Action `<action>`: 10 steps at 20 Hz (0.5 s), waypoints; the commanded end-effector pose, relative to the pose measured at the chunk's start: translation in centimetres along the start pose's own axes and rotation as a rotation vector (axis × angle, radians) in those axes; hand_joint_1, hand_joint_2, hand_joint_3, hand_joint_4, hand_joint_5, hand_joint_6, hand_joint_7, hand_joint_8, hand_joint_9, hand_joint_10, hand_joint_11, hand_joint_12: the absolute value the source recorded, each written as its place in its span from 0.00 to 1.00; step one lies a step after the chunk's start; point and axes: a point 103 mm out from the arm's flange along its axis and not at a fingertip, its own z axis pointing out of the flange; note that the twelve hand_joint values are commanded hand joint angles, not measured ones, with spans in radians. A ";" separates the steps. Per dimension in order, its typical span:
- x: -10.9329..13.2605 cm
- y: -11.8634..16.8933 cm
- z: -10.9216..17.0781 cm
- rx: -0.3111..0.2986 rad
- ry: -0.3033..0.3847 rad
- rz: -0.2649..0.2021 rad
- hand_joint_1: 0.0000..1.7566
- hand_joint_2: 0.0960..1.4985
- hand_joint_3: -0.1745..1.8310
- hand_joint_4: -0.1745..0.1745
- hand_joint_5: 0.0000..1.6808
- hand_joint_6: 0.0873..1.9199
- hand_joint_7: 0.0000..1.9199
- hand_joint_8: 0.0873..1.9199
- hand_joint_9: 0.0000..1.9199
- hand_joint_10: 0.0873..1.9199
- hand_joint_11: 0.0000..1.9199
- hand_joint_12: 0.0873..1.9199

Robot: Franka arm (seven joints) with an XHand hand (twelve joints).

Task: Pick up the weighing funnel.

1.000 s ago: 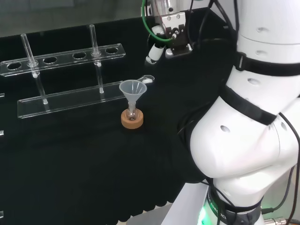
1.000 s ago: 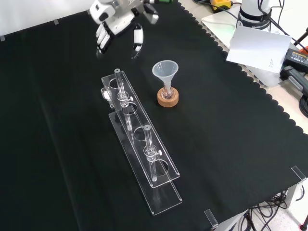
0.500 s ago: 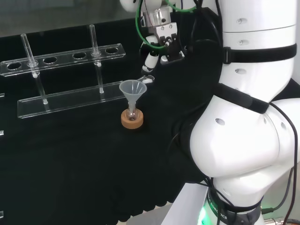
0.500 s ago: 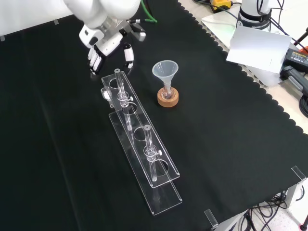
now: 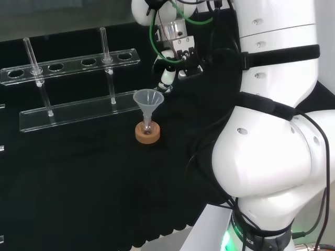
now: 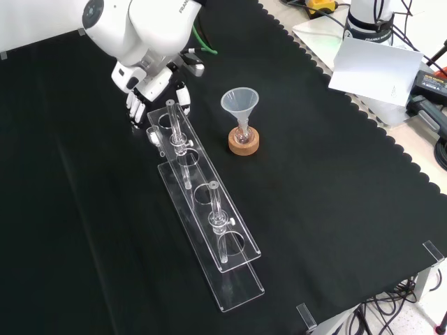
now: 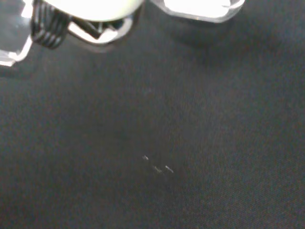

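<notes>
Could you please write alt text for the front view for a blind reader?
The open hand hangs near the weighing funnel, which lies on the black cloth beside a clear tube rack; to its right a funnel stands in a flask.

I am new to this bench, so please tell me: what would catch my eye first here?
The robot hand, open, hovers at the upper end of the clear tube rack in the front view, close to the small weighing funnel. Right of the rack, the funnel stands in a flask on a cork ring.
</notes>
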 end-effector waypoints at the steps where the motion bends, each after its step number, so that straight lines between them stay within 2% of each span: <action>1: -0.2 1.2 1.3 -0.004 -0.010 -0.004 0.56 0.33 0.41 0.37 0.33 0.00 0.18 0.34 0.31 0.27 0.24 0.66; 7: -1.0 1.8 2.3 -0.046 -0.014 0.057 0.56 0.32 0.42 0.39 0.38 0.02 0.19 0.34 0.32 0.27 0.24 0.65; 10: -1.2 1.8 2.5 -0.055 -0.015 0.083 0.56 0.32 0.44 0.40 0.38 0.17 0.21 0.33 0.33 0.26 0.25 0.65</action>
